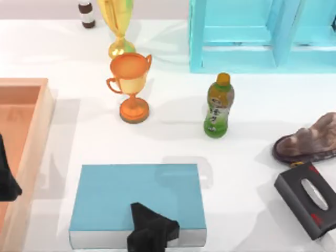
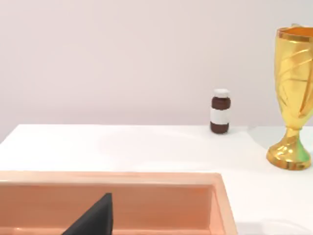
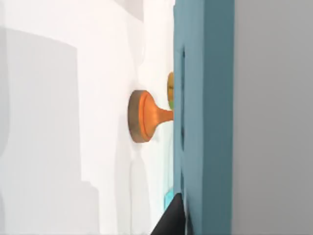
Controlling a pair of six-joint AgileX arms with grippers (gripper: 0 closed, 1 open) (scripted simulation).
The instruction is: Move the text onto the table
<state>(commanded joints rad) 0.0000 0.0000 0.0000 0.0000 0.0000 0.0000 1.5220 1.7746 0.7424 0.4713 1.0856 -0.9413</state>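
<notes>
**A:** Going left to right for you. The left gripper (image 1: 6,181) sits parked over the wooden tray (image 1: 31,113) at the worktop's (image 1: 100,142) left edge; you can't tell how its jaws stand. Then the orange trophy (image 1: 131,86), with the gold trophy (image 1: 118,26) and a small brown bottle (image 1: 87,14) behind it.

**B:** And the text?

**A:** The text (image 1: 137,197) is front and centre, cover up, long axis running left to right. The right gripper (image 1: 152,231) is on its near long edge, about mid-length, jaws closed on the text as far as I can judge. The right wrist view has the teal cover (image 3: 203,117) pressed up against the camera, so you're the nearer arm by miles.

**B:** Room to set it down?

**A:** I'd say yes: bare glossy white all round it. Further right sit the green drink bottle (image 1: 219,105), the cyan shelf unit (image 1: 262,34), a shoe (image 1: 310,139) and the black tissue box (image 1: 310,199), so keep your move clear of that side.
</notes>
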